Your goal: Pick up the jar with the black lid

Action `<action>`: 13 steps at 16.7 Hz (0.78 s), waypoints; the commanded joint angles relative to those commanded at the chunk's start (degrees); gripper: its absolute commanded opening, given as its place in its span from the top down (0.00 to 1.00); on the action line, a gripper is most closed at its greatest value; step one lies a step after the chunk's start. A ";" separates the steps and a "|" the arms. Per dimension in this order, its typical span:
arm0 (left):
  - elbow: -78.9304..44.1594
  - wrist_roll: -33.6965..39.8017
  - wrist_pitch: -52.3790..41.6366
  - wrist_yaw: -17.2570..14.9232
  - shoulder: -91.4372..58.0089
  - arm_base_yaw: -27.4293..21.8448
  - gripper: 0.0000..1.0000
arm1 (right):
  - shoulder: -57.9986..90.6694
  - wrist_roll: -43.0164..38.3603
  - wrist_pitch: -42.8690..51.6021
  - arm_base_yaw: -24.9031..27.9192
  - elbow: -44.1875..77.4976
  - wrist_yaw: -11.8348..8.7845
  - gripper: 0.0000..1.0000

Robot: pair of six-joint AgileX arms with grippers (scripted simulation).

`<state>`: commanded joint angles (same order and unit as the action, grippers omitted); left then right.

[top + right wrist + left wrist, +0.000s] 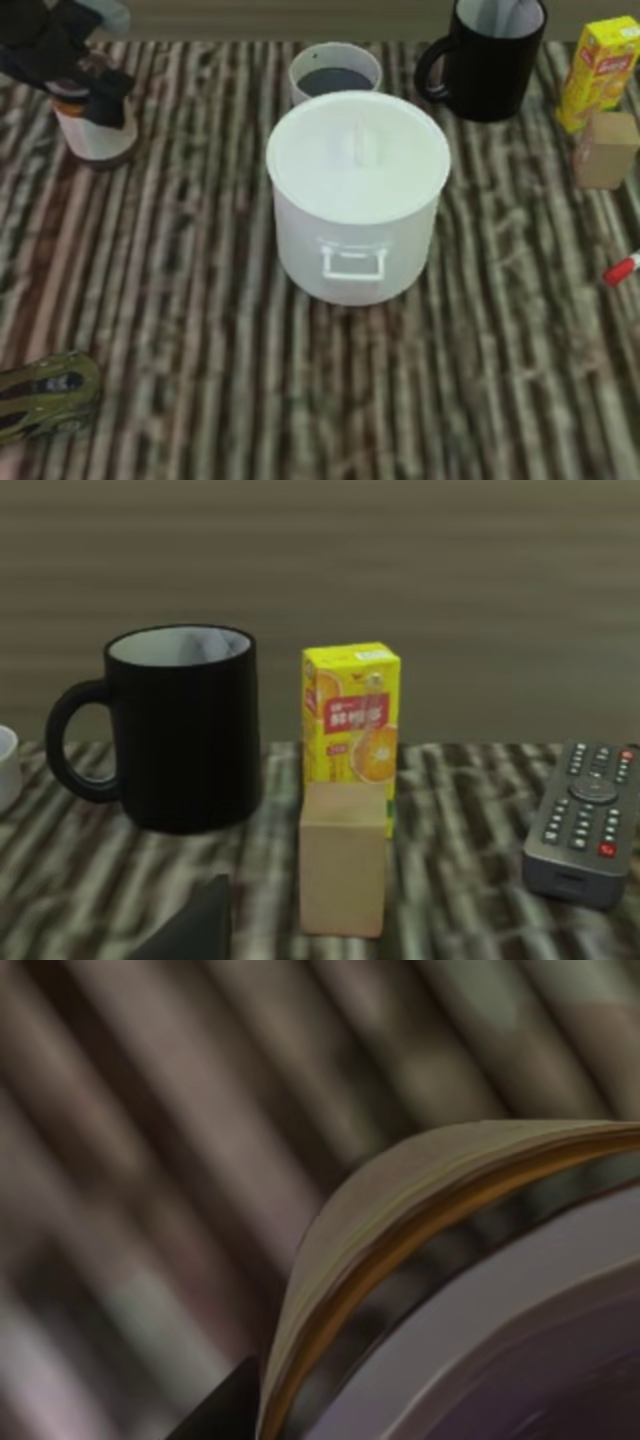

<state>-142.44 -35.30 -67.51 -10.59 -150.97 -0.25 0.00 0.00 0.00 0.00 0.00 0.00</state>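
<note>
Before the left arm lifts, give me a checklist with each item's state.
1. Left gripper over the jar with the black lid, at the table's far left: ok.
2. Fingers closed on the jar: cannot tell; the arm hides the lid from above, and the left wrist view shows only a close rim edge.
3. Jar upright: ok.
4. Neighbours apart: ok; the white pot and small cup stand well to its right.
5. Right arm out of the way: ok; it is absent from the top view.
</note>
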 joint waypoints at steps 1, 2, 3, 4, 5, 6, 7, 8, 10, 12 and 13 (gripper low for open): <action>0.00 0.00 0.00 0.00 0.00 0.00 0.38 | 0.00 0.00 0.00 0.00 0.00 0.00 0.00; 0.00 0.00 0.00 0.00 0.00 0.00 0.45 | 0.00 0.00 0.00 0.00 0.00 0.00 0.00; 0.00 0.00 0.00 0.00 0.00 0.00 0.53 | 0.00 0.00 0.00 0.00 0.00 0.00 0.00; 0.00 0.00 0.00 0.00 0.00 0.00 0.60 | 0.00 0.00 0.00 0.00 0.00 0.00 0.00; 0.00 0.00 0.00 0.00 0.00 0.00 0.68 | 0.00 0.00 0.00 0.00 0.00 0.00 0.00; 0.00 0.00 0.00 0.00 0.00 0.00 0.75 | 0.00 0.00 0.00 0.00 0.00 0.00 0.00; 0.00 0.00 0.00 0.00 0.00 0.00 0.83 | 0.00 0.00 0.00 0.00 0.00 0.00 0.00; 0.00 0.00 0.00 0.00 0.00 0.00 0.90 | 0.00 0.00 0.00 0.00 0.00 0.00 0.00; 0.00 0.00 0.00 0.00 0.00 0.00 1.00 | 0.00 0.00 0.00 0.00 0.00 0.00 0.00; 0.00 0.00 0.00 0.00 0.00 0.00 1.00 | 0.00 0.00 0.00 0.00 0.00 0.00 0.00; 0.00 0.00 0.00 0.00 0.00 0.00 1.00 | 0.00 0.00 0.00 0.00 0.00 0.00 0.00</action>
<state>-142.44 -35.30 -67.51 -10.59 -150.97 -0.25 0.00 0.00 0.00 0.00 0.00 0.00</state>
